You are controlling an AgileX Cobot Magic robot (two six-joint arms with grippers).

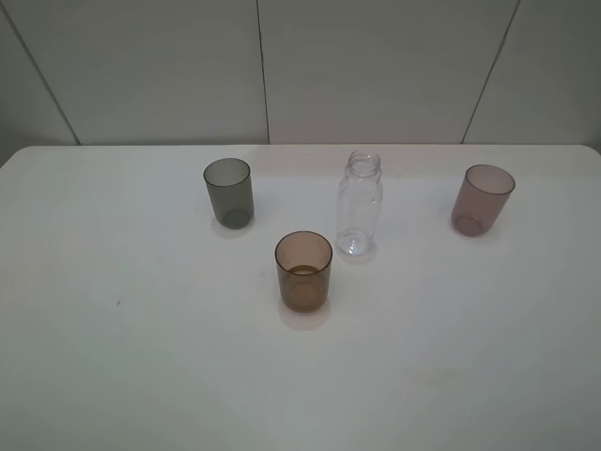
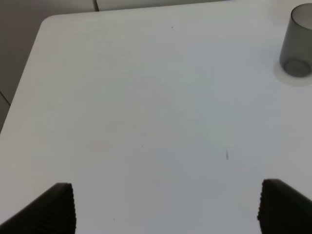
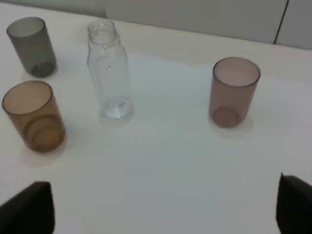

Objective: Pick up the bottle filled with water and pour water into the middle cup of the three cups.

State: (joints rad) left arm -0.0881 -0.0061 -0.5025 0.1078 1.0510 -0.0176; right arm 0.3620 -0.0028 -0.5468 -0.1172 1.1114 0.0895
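Note:
The clear bottle (image 1: 360, 204) stands upright, uncapped, on the white table, between the cups; it also shows in the right wrist view (image 3: 108, 70). The amber-brown middle cup (image 1: 303, 271) stands in front of it to the left, seen too in the right wrist view (image 3: 34, 115). The dark-grey cup (image 1: 229, 192) is at the back left and the mauve-pink cup (image 1: 483, 199) at the back right. Neither gripper shows in the exterior view. My left gripper (image 2: 165, 207) is open over bare table. My right gripper (image 3: 165, 207) is open, well short of the bottle.
The white table (image 1: 141, 357) ends at a grey panelled wall (image 1: 376, 66) behind the cups. The dark-grey cup (image 2: 296, 41) shows far from the left gripper. The table's corner and edge (image 2: 41, 29) show in the left wrist view.

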